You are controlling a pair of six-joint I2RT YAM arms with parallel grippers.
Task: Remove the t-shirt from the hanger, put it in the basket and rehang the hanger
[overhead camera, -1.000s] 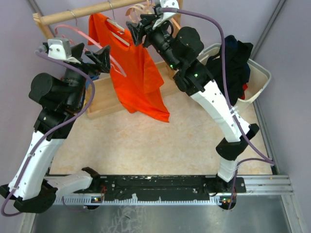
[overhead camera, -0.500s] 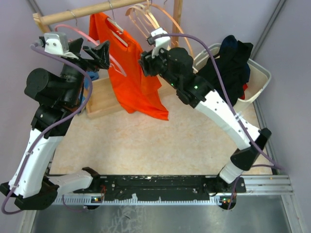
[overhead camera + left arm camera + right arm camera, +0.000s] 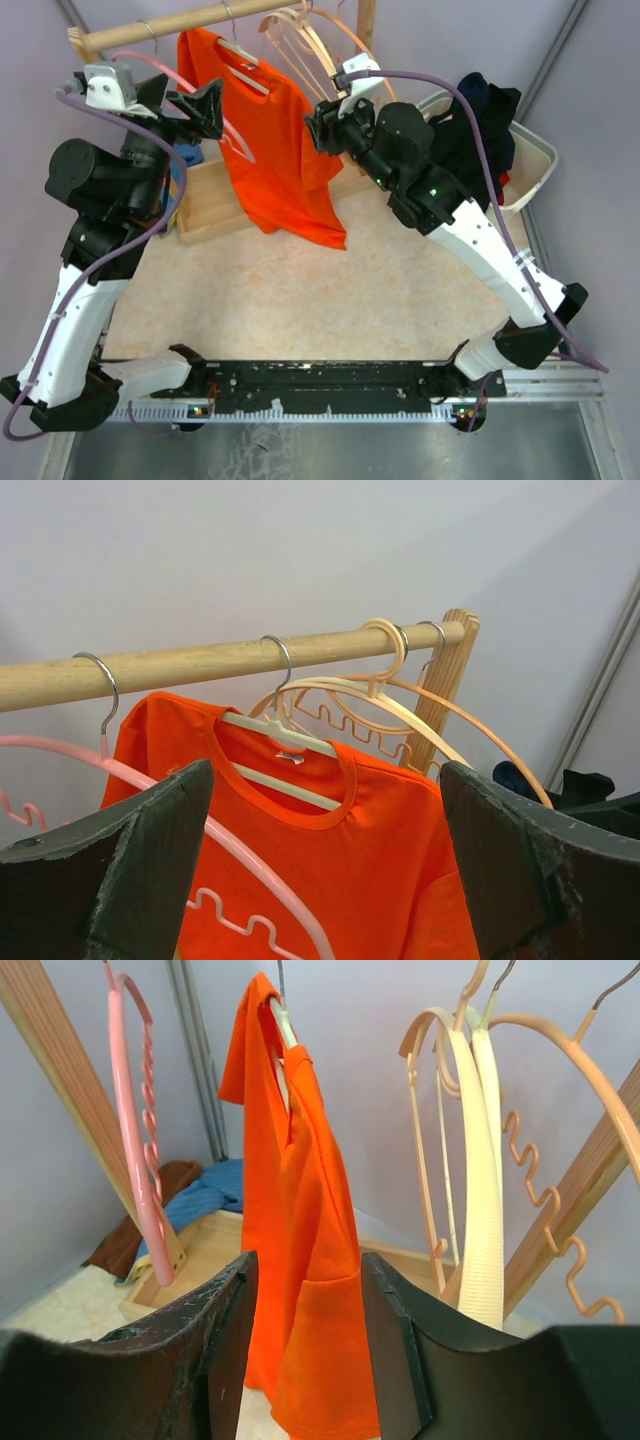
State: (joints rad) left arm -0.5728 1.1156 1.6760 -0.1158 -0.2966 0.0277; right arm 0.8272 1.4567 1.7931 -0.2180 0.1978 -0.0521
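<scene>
Right end effector is hanging part-open at sleeve of orange fabric t-shirt; left end effector is hovering wide-apart facing white plastic hanger.

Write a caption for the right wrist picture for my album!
Orange t-shirt on its hanger, framed by the right gripper, bare hangers beside it.

Empty hangers either side of t-shirt

Pale lilac walls enclose the beige speckled table. A wooden rack stands along its far edge, a white basket at its far right corner.
</scene>
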